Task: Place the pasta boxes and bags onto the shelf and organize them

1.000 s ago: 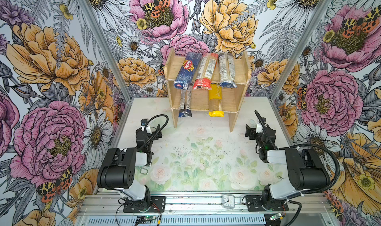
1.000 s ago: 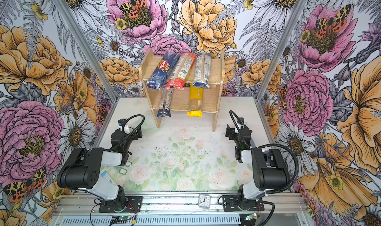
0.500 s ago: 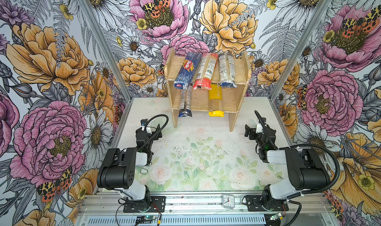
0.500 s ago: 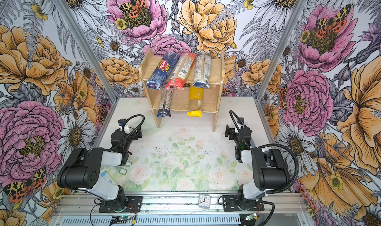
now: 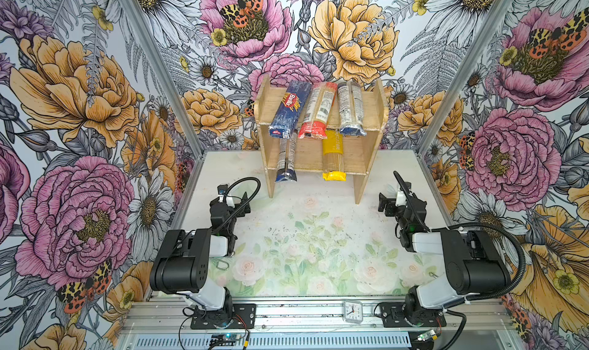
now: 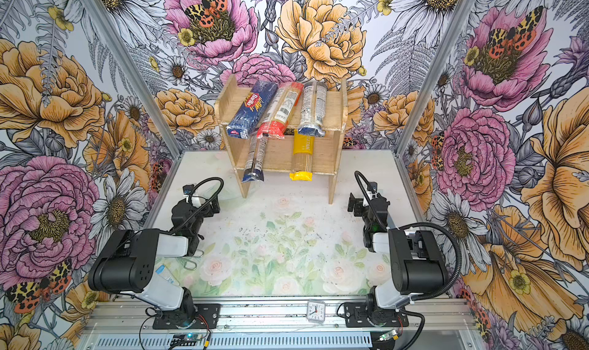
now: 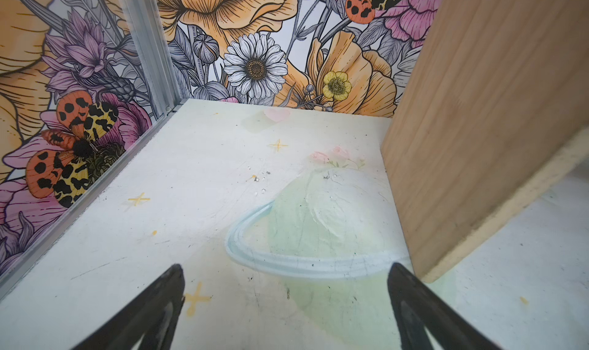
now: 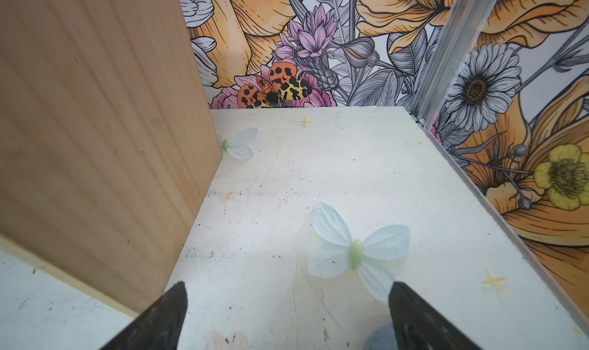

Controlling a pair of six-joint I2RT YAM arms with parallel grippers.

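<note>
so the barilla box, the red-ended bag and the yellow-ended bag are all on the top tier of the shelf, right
Not quite. The yellow-ended bag lies on the lower tier of the shelf, as both top views show. The Barilla box and the red-ended bag are on the top tier.

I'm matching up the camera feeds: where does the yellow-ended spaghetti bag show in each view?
Top view: yellow-ended spaghetti bag on the shelf's lower tier, just right of middle, end overhanging the front.
Top view: same place on the lower tier.
Left wrist: not in it.
Right wrist: not in it.
Shared landmark: the shelf, whole in both top views, a wooden side panel in each wrist view.
</note>
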